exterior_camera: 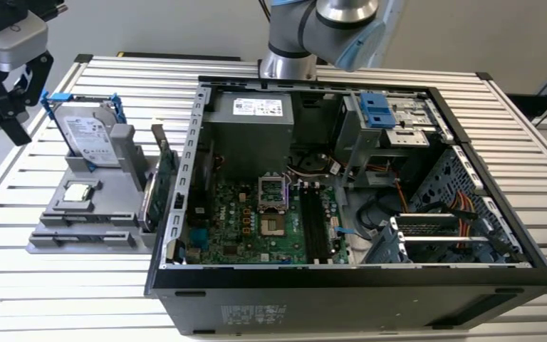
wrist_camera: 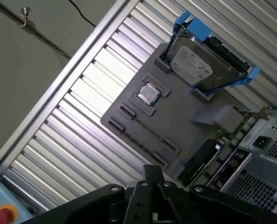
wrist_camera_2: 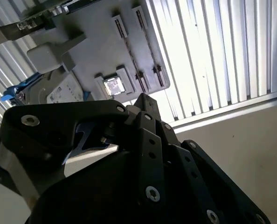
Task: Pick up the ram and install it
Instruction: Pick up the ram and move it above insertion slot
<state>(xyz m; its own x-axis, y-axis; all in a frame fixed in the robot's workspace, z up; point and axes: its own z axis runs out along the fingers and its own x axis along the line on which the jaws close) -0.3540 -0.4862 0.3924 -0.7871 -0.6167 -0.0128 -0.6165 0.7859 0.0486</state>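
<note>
My gripper (exterior_camera: 12, 128) hangs off the table's corner at the exterior view's left, well clear of the grey parts holder (exterior_camera: 83, 221). In both wrist views its black fingertips (wrist_camera_2: 144, 100) (wrist_camera: 152, 170) meet in one point with nothing between them. What looks like the ram (wrist_camera: 199, 158) is a slim dark board. It stands on edge in the holder's narrow front slots, and in the exterior view the ram (exterior_camera: 147, 205) is in front of the small square chip. The motherboard (exterior_camera: 254, 221) lies in the case, its long dark slots (exterior_camera: 316, 221) to the exterior view's right of the processor socket.
On the holder stand a silver hard drive in a blue frame (exterior_camera: 88, 135) and a small square chip (exterior_camera: 79, 191). The holder's narrow front slots (wrist_camera: 124, 112) hold thin ram sticks. The arm's base (exterior_camera: 288, 43) rises behind the case. Slatted tabletop (exterior_camera: 65, 285) runs all around.
</note>
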